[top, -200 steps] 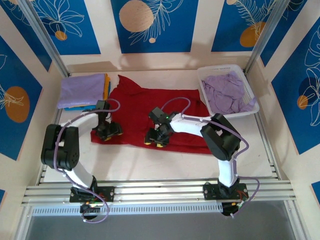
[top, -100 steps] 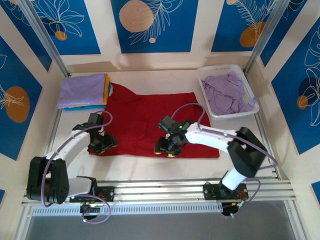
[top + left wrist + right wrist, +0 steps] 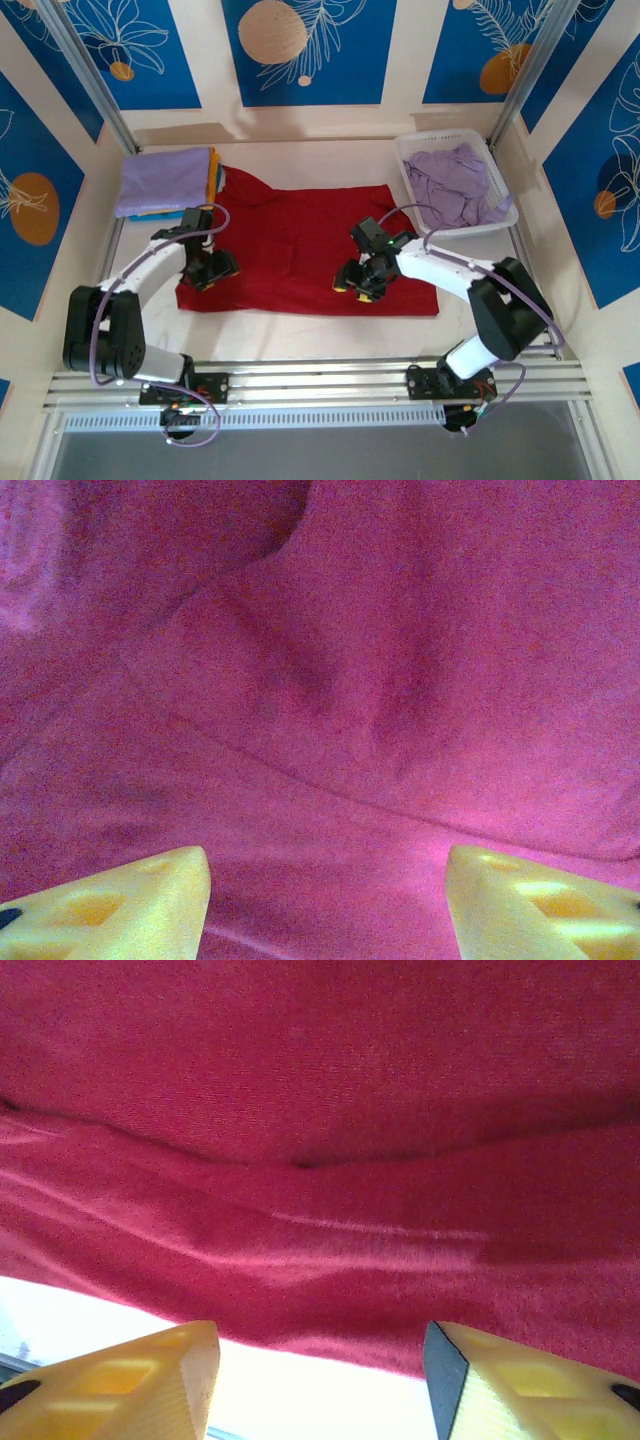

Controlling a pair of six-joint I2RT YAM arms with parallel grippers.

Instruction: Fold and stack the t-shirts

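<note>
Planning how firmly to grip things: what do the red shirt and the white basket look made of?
Red shirt: soft, matte knit cloth, possibly cotton jersey. It lies limp on the table with gentle creases, and the wrist views show a fine, fuzzy texture. Basket: apparently rigid white plastic with a smooth finish. Its thin walls hold a straight shape and look pierced like a lattice.
</note>
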